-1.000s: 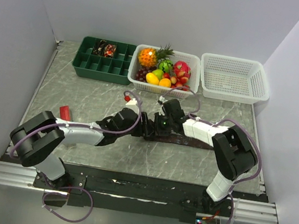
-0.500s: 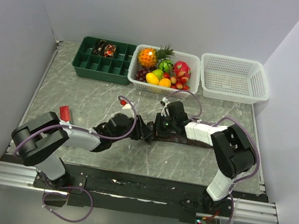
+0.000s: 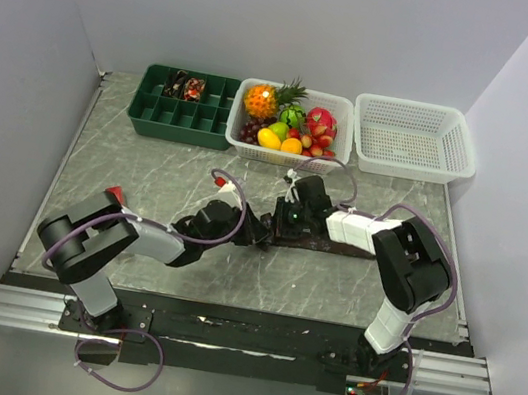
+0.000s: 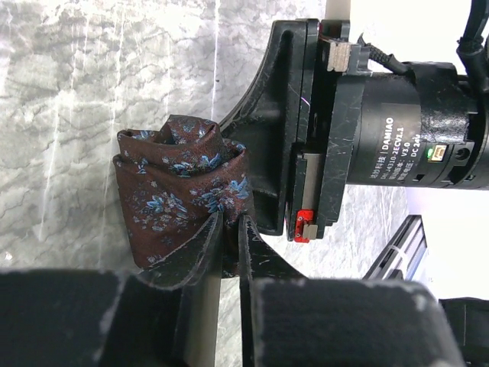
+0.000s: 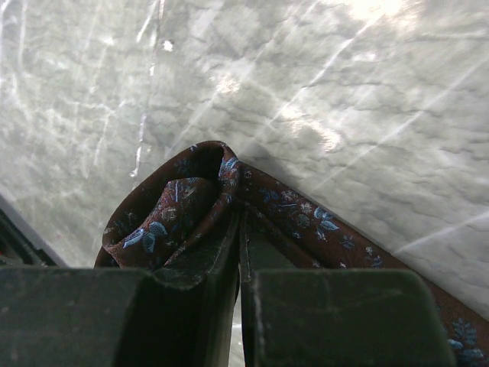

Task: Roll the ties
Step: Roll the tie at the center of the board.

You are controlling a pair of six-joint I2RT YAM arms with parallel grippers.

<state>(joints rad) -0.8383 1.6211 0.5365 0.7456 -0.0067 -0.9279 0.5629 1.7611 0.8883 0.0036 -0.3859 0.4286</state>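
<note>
A dark brown tie with small blue flowers lies on the marble table, its flat length (image 3: 336,249) running right. Its left end is rolled into a loose coil (image 4: 179,180), which also shows in the right wrist view (image 5: 179,210). My left gripper (image 3: 258,231) is shut on the coil's near edge (image 4: 229,229). My right gripper (image 3: 282,227) is shut on the tie where coil meets flat strip (image 5: 241,218). The two grippers meet tip to tip at the coil. The right gripper's body (image 4: 328,130) stands just behind the coil. Rolled ties (image 3: 183,88) sit in the green tray.
The green compartment tray (image 3: 156,117) stands at the back left. Beside it are a white basket (image 3: 243,143) of toy fruit and an empty white basket (image 3: 414,137). A small red object (image 3: 114,195) lies by the left arm's elbow.
The left arm's forearm has swung and its elbow shifted, now partly covering the red object. The left gripper has closed and the right one stays shut at the tie's rolled end, shifted only slightly.
</note>
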